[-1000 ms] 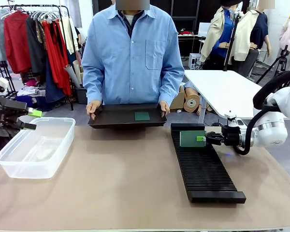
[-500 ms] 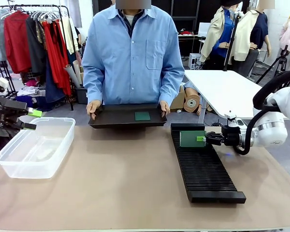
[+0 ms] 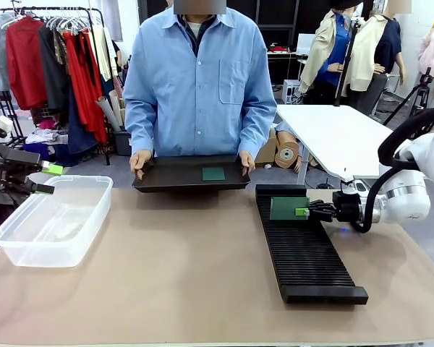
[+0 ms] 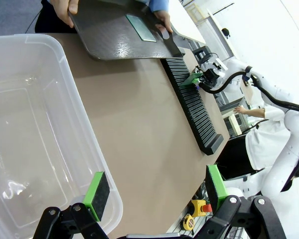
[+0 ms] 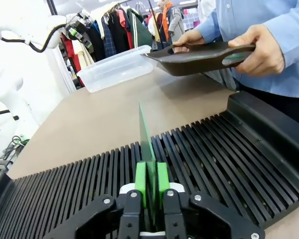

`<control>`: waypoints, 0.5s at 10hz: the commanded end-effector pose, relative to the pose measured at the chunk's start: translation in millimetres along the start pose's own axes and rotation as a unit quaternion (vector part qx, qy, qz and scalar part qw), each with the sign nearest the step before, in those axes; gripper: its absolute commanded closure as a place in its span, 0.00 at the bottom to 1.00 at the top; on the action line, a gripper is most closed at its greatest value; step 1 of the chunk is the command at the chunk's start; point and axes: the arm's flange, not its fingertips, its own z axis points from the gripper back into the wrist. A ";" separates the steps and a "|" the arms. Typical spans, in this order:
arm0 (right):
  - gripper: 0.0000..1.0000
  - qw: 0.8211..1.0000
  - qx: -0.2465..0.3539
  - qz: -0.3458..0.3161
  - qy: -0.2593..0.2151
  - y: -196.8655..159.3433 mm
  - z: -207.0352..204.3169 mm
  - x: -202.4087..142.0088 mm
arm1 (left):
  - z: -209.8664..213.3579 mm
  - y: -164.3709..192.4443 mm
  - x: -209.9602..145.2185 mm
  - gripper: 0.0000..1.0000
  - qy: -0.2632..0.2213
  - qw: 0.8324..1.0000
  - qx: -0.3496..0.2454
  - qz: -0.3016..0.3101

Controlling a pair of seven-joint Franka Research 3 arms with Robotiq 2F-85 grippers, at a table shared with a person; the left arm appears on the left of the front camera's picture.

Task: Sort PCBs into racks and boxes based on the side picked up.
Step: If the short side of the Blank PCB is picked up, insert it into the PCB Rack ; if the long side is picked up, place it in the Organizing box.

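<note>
Green, thin and rectangular, a circuit board is standing on edge in a slot near the far end of the long black ribbed rack. We are seeing the right gripper lying level over the rack, its green pads sitting close to both faces of the board's near edge. We cannot tell whether they are pinching it or just clear. The left gripper is hanging wide open and empty above the rim of the clear plastic rectangular tub, which is sitting at the left of the tan table. Across it, a person is holding a shallow black tray in both hands, with a second, darker green board lying flat on it.
</note>
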 end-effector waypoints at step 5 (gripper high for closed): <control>0.00 1.000 -0.003 0.022 0.000 0.1 8.6 6.8 | 0.8 -0.8 -1.0 0.00 -0.001 1.000 0.004 -0.002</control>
